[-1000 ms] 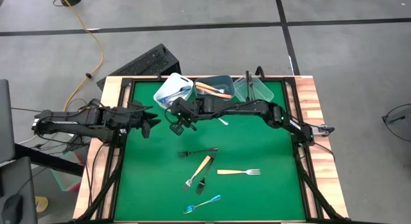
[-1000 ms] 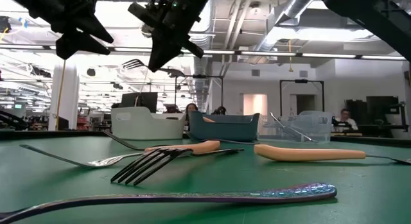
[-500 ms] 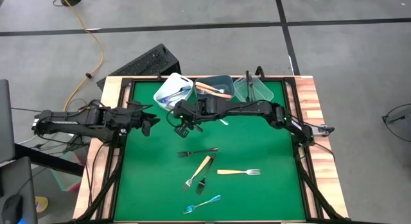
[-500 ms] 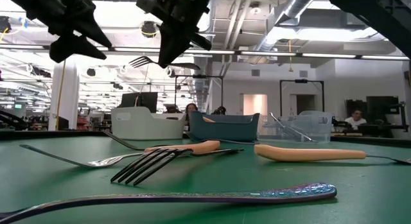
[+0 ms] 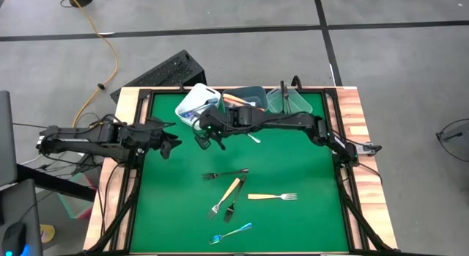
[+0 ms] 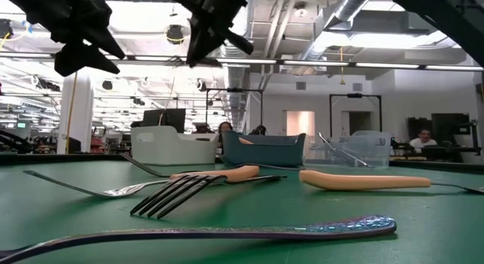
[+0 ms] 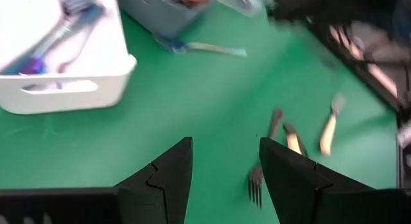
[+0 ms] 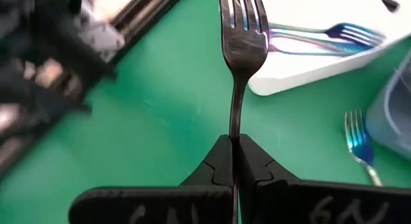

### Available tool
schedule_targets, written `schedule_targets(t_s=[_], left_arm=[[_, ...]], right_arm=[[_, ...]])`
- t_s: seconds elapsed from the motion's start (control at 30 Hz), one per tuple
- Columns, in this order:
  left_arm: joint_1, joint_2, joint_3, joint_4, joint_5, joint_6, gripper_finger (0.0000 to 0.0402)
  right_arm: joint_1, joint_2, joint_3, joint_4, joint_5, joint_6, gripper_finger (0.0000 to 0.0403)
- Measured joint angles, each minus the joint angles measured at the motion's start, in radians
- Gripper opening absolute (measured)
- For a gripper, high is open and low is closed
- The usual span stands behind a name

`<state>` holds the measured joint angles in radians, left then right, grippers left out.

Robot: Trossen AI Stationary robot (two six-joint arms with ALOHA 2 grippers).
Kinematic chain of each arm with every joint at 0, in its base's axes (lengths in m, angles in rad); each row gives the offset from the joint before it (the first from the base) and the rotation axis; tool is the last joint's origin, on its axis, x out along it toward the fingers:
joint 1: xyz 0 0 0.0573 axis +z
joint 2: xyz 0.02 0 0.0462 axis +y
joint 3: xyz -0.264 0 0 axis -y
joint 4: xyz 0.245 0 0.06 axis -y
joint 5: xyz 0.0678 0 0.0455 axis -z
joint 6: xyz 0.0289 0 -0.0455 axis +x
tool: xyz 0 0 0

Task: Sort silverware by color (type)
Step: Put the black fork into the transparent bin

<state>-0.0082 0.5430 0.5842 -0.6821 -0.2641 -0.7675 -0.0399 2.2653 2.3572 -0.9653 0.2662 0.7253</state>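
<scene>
**Right gripper clamped a dark fork near the white bin**

From above, the green-topped table (image 5: 293, 161) carried three bins along its far edge: a white rectangular bin (image 5: 192, 102), a grey-blue bin (image 5: 245, 97) and a clear bin (image 5: 289, 102). The right gripper (image 5: 207, 137) hovered just in front of the white bin, and the left gripper (image 5: 170, 144) waited near the table's left edge. Loose silverware lay mid-table: a dark all-metal fork (image 5: 226, 173), an orange-handled fork (image 5: 226, 196), a second orange-handled fork (image 5: 272, 196) and an iridescent blue fork (image 5: 230, 233) nearest the front edge.

At table height, both grippers hung high above the mat, the left one (image 6: 79, 48) apart from the right one (image 6: 212, 29). The blue fork's handle (image 6: 227, 232) lay closest to the camera, with the three bins behind.

The left wrist view showed the left arm's dark fingers (image 7: 164, 179) spread well apart with nothing between them, above green mat with loose forks on it; the white bin (image 7: 64, 63) held blue-tinted utensils.

The right wrist view showed the right arm's fingers (image 8: 215, 169) pressed tight on the neck of a dark metal fork (image 8: 243, 38), tines pointing away toward the white bin (image 8: 321, 51), where a blue fork (image 8: 321, 36) lay inside. Another blue fork (image 8: 356, 144) lay on the mat beside the grey-blue bin.
</scene>
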Motion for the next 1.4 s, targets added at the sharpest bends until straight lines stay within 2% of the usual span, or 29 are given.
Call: schedule_targets(t_s=[0.2,0.43,0.7,1.0,1.23,1.4], left_arm=[[0.0,0.0,0.0,-0.069,0.13,0.102,0.0164],[0.0,0.0,0.0,-0.163,0.179,0.146,0.0164],[0.0,-0.001,0.0,-0.184,0.215,0.181,0.0164],[0.0,-0.001,0.0,-0.183,0.171,0.166,0.0164],[0.0,0.0,0.0,-0.183,0.127,0.087,0.0164],[0.0,0.0,0.0,-0.183,0.049,0.006,0.0164]], right_arm=[[0.008,-0.016,-0.001,0.06,0.043,0.175,0.0009],[0.035,-0.016,-0.001,0.085,0.11,0.31,0.0009],[0.057,-0.016,-0.001,0.087,0.136,0.338,0.0009],[0.032,-0.015,-0.001,0.088,0.12,0.198,0.0009],[-0.042,-0.015,-0.001,0.09,-0.004,-0.022,0.0009],[-0.104,-0.015,-0.001,0.091,-0.098,-0.185,0.0009]])
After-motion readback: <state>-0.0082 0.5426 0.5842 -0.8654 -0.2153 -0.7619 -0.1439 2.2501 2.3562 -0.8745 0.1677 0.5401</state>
